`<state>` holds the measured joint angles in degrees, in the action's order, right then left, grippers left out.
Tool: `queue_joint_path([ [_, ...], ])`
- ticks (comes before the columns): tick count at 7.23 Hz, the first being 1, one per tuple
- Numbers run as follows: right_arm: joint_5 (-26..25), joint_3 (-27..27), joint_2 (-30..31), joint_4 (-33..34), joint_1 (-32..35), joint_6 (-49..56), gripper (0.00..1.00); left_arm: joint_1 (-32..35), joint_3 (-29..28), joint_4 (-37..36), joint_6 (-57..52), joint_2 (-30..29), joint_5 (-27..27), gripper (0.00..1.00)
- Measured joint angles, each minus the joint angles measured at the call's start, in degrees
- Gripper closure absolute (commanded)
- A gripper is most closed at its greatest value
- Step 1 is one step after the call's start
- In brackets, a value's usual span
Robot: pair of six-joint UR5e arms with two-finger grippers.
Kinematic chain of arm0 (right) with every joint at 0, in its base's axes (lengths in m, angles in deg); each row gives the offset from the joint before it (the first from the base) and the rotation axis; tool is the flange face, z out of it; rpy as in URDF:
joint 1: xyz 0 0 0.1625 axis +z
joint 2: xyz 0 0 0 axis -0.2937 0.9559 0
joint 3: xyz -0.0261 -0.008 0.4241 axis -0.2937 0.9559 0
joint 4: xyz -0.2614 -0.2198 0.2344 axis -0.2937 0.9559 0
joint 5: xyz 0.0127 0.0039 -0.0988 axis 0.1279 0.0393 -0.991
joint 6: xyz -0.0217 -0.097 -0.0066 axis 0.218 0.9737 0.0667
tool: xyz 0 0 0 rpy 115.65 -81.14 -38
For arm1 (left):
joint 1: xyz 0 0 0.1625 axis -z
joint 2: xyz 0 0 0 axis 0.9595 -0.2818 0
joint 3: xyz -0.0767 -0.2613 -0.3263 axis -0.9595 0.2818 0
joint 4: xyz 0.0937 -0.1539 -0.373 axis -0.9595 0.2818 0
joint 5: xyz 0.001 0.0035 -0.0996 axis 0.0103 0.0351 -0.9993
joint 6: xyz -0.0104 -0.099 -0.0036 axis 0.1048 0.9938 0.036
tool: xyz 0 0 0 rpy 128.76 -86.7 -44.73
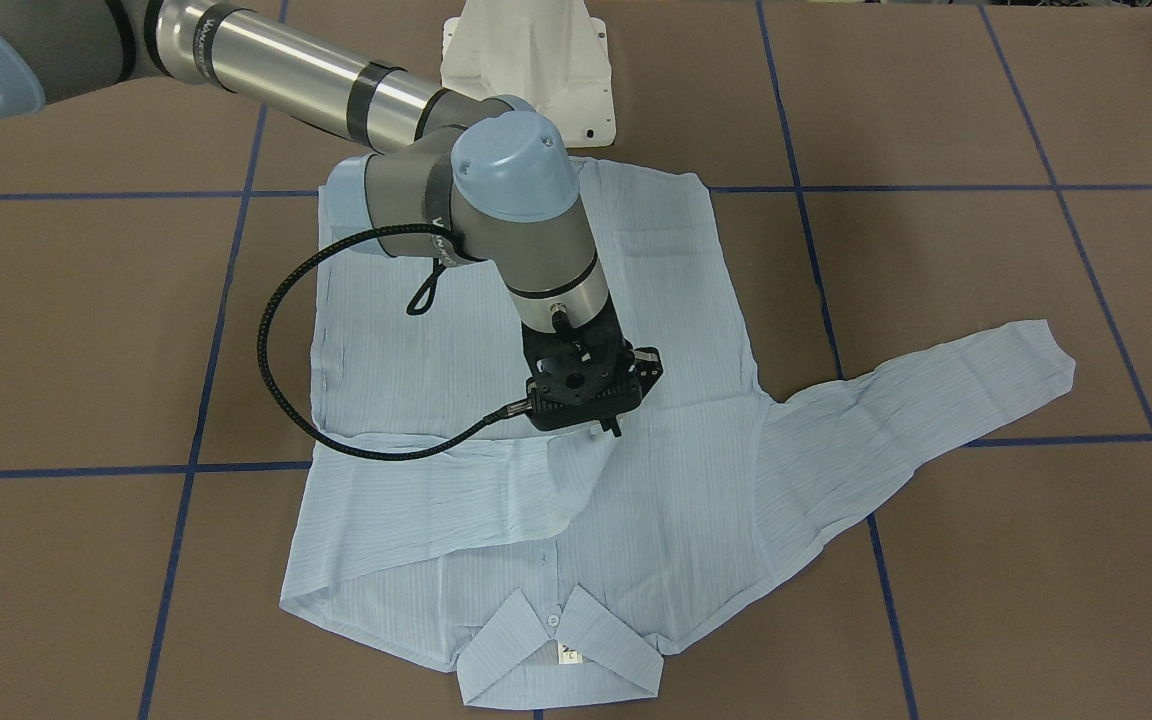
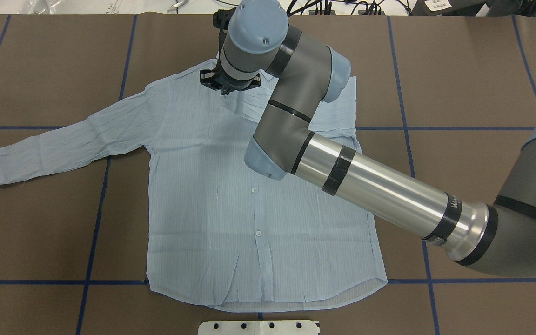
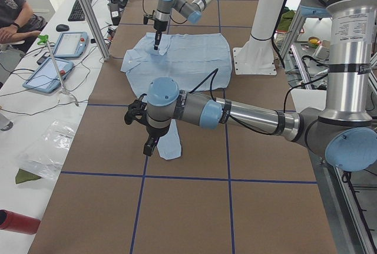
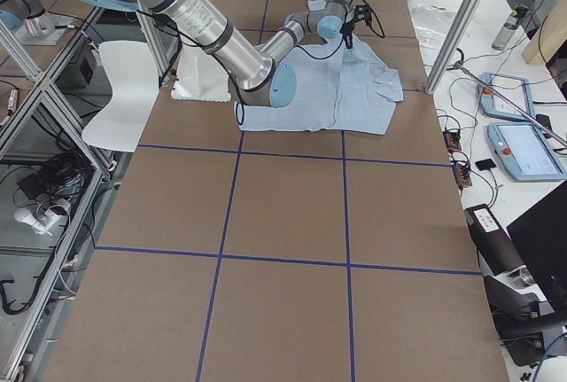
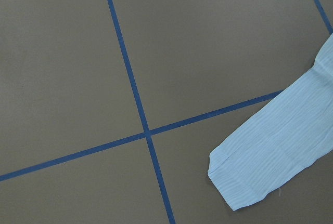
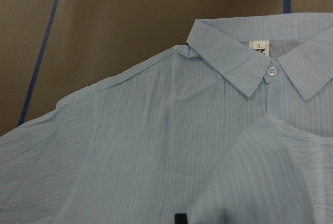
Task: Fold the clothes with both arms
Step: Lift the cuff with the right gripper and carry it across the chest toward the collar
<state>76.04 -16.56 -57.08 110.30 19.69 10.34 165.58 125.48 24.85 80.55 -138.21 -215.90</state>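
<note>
The light-blue striped shirt (image 1: 656, 480) lies flat and buttoned on the brown table, collar (image 1: 561, 650) toward the operators' side. It also shows in the overhead view (image 2: 212, 195). One sleeve is folded across the chest. My right gripper (image 1: 613, 428) hangs over its end near the collar and looks shut on that sleeve; the right wrist view shows the collar (image 6: 234, 63) and the raised fabric. The other sleeve (image 2: 63, 144) lies stretched out. My left gripper (image 3: 150, 146) hovers above its cuff (image 5: 244, 182); I cannot tell whether it is open or shut.
The white pedestal base (image 1: 526, 60) stands at the shirt's hem side. Blue tape lines (image 5: 145, 130) cross the brown table. Tablets (image 3: 70, 45) and an operator (image 3: 15, 12) are at the side bench beyond a metal post (image 3: 88, 12).
</note>
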Motion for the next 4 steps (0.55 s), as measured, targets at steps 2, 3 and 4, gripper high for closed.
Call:
queue_joint_path([
  [2, -0.5, 3.3, -0.6, -1.3, -2.3, 0.0, 0.99, 0.0, -0.3, 0.0, 0.0, -0.2, 0.0, 0.00],
  [3, -0.7, 4.9, -1.3, -1.6, -3.2, 0.2, 0.38, 0.1, -0.3, 0.0, 0.0, -0.3, 0.0, 0.00],
  [4, -1.1, 6.1, -2.3, -2.1, -3.9, 0.4, 0.00, 0.1, -0.3, 0.0, 0.0, -0.4, 0.0, 0.00],
])
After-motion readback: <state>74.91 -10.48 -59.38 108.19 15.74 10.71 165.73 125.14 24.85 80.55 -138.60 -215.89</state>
